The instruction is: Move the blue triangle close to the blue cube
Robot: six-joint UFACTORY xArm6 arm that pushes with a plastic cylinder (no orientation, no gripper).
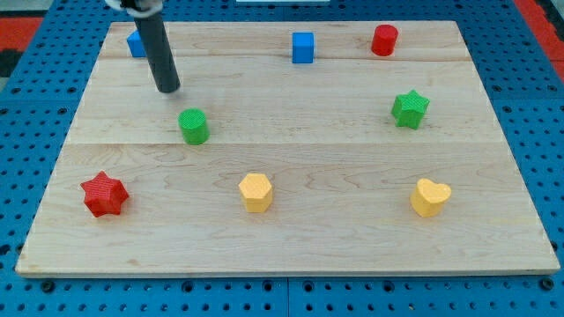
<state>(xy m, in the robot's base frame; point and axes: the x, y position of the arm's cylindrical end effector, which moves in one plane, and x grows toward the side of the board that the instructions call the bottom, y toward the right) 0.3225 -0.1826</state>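
In the camera view, near the table's (291, 238) top-left corner, you see the blue triangle (135, 43) partly hidden behind the rod, so its shape cannot be confirmed. My tip (168, 89), the end effector, is a bare rod with nothing to open or close and holds nothing; it is moving at the view's bottom-right of the triangle, just above the green cylinder (193, 126). The blue cube (302, 47) lies well apart along the view's right. The rod leans up-left. A rightward push likely requires you to circle to the triangle's left side.
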